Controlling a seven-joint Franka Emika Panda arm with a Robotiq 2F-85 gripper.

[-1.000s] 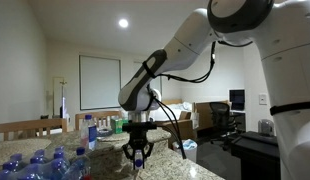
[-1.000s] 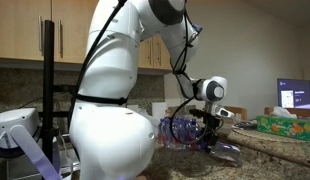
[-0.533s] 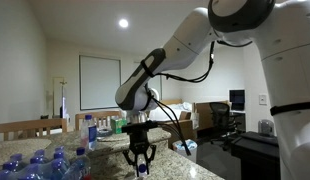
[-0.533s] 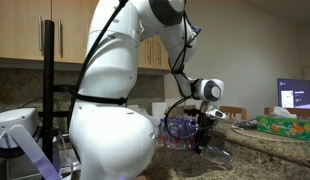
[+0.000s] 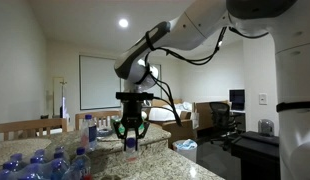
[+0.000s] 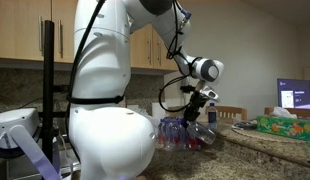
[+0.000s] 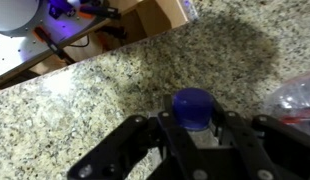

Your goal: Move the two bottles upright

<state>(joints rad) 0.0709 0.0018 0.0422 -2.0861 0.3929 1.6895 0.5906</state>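
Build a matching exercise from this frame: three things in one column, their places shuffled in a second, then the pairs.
1. small clear plastic bottle with blue cap
2. bunched pack of clear blue-capped bottles
3. green patterned box

A. by the lit monitor
B. clamped in the gripper
C. clustered on the speckled granite counter

Pairs: 1-B, 2-C, 3-A

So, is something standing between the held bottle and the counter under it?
Nothing visible does. The gripper holds the bottle by its neck over bare counter. Some clear plastic lies off to one side, not underneath.
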